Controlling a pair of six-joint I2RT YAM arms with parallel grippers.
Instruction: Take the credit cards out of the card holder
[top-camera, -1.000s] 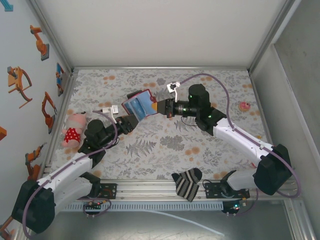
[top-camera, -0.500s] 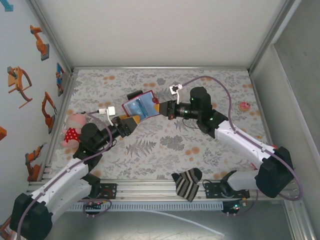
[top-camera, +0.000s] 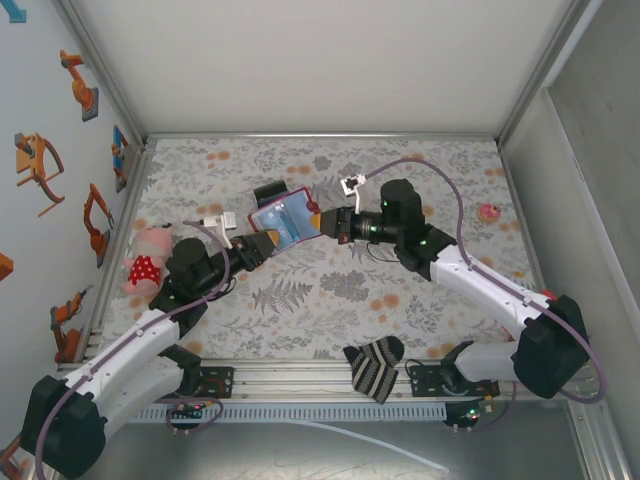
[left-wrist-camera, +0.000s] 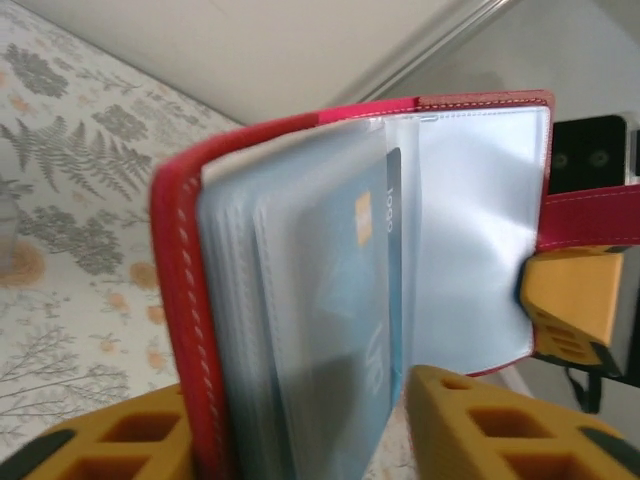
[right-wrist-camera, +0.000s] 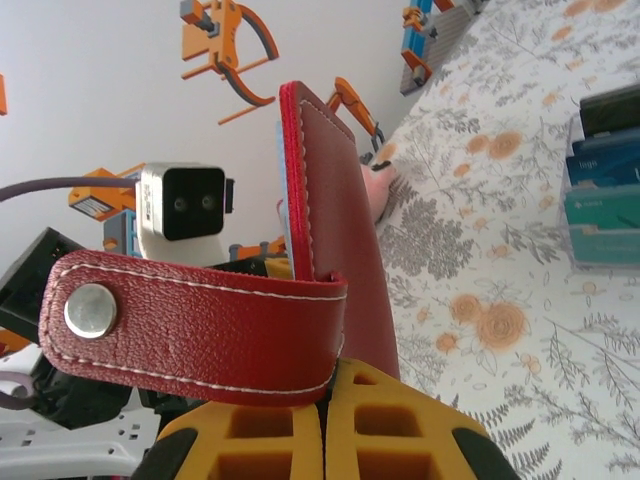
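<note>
As I look down on the floral-print table (top-camera: 330, 300), both arms reach toward its middle from the near edge. A pink plush toy (top-camera: 145, 265) sits by the left wall, just beside the left arm. A striped sock (top-camera: 375, 368) lies at the near edge between the arm bases.

The open card holder (top-camera: 283, 215) is held up off the table between the two wrists. On the right wrist camera, the right fingers (right-wrist-camera: 400, 435) are pressed together on the edge of its red cover. The snap tab (right-wrist-camera: 190, 325) folds across just above them.

On the left wrist camera, the left fingers (left-wrist-camera: 480, 425) stand on either side of the holder's lower edge. One is against the red cover and the other just beside the clear sleeves. I cannot tell whether they are pinching it.

A light blue credit card (left-wrist-camera: 340, 300) with an orange chip sits in one sleeve. Other credit cards (right-wrist-camera: 605, 200), dark, blue and teal, sit in a clear stand on the table beyond the holder. A small pink object (top-camera: 489, 212) rests near the right wall.
</note>
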